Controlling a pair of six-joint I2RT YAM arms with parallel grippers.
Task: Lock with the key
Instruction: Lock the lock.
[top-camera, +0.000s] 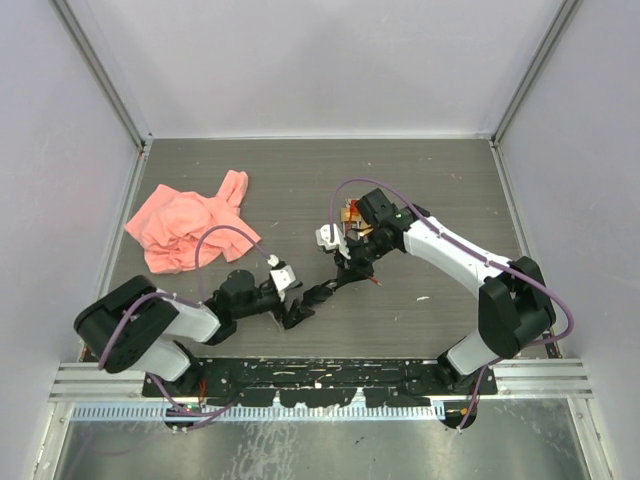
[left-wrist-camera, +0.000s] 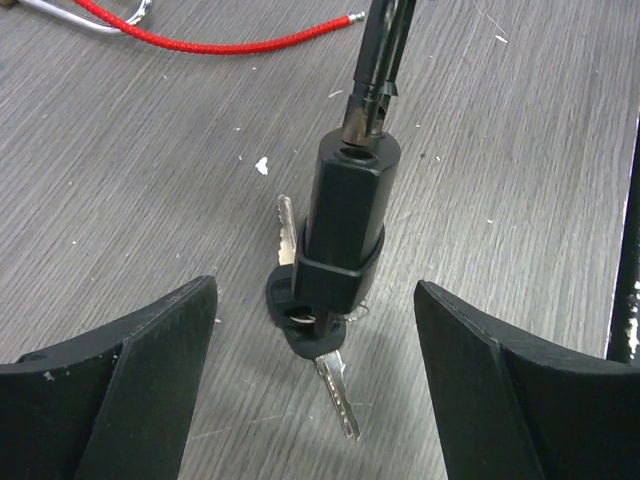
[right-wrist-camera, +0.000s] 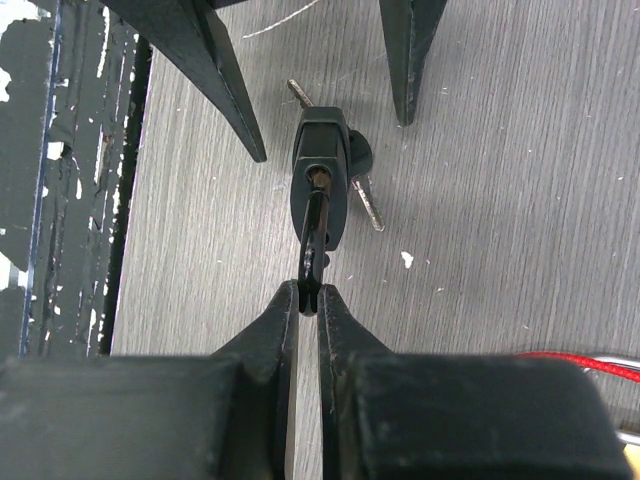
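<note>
Half looked done: your right claw (right-wrist-camera: 308, 292) clenched the pin (right-wrist-camera: 315, 232) in the lock (right-wrist-camera: 322, 165), left claw (left-wrist-camera: 315, 290) hung released, key (left-wrist-camera: 336, 388) seemingly unturned.

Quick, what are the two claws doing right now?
Left gripper: open, with the lock between its fingers, not gripped.
Right gripper: shut on the thin black rod that goes into the lock.
</note>
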